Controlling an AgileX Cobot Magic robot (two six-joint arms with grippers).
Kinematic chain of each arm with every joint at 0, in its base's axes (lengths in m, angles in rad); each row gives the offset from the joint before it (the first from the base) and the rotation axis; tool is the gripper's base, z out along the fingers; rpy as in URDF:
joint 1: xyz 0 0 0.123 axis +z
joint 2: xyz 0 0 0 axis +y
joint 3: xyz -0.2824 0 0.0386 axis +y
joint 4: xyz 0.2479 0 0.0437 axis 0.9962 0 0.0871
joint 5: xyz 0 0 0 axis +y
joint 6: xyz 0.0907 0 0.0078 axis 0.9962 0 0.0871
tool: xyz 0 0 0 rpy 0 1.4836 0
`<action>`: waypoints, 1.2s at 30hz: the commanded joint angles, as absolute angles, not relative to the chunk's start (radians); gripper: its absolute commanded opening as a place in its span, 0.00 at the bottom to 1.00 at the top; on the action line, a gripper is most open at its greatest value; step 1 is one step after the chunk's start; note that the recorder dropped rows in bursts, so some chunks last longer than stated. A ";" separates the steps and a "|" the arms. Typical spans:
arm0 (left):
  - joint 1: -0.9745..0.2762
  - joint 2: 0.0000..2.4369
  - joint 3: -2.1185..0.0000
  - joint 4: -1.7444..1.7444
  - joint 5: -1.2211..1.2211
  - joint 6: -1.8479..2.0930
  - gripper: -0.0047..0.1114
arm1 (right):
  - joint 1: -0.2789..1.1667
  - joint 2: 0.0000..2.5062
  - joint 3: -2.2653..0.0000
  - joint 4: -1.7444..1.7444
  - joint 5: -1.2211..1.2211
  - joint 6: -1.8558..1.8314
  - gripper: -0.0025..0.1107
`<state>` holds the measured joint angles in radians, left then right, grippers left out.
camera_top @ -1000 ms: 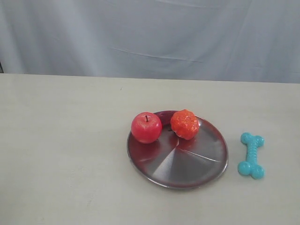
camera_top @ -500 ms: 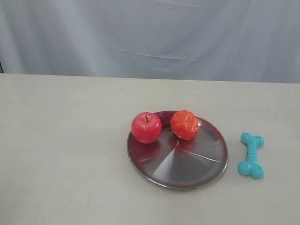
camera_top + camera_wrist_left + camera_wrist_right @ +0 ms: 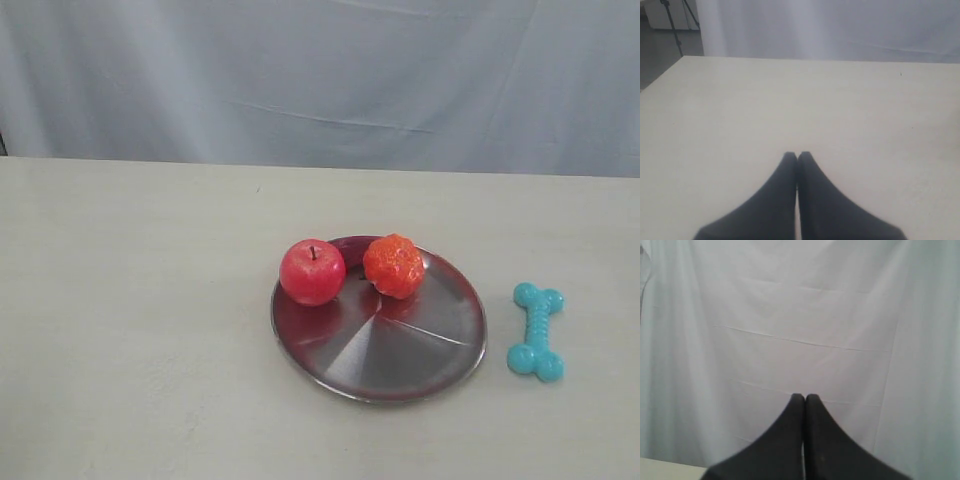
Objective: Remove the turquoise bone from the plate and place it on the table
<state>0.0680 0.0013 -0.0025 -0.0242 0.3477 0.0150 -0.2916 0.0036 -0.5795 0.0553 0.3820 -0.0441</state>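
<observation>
You had the left gripper (image 3: 797,155) closed, its two dark fingers pressed together with the tips touching. It hung over the pale table (image 3: 850,110), which ran back to a white curtain (image 3: 830,25). Tripod legs (image 3: 671,24) stood past the table's far corner.

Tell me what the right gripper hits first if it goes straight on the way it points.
Probably the pale curtain: the right gripper, jaws together, aims at it with nothing visible between, though depth is unclear.
</observation>
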 commanded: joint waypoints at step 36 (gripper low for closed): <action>0.060 0.000 0.000 -0.026 0.342 0.011 0.04 | -0.287 0.000 0.000 0.061 0.154 -0.006 0.02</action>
<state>0.0680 0.0013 -0.0025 -0.0242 0.3477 0.0150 -0.2916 0.0054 -0.0070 0.0613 0.1554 -0.0080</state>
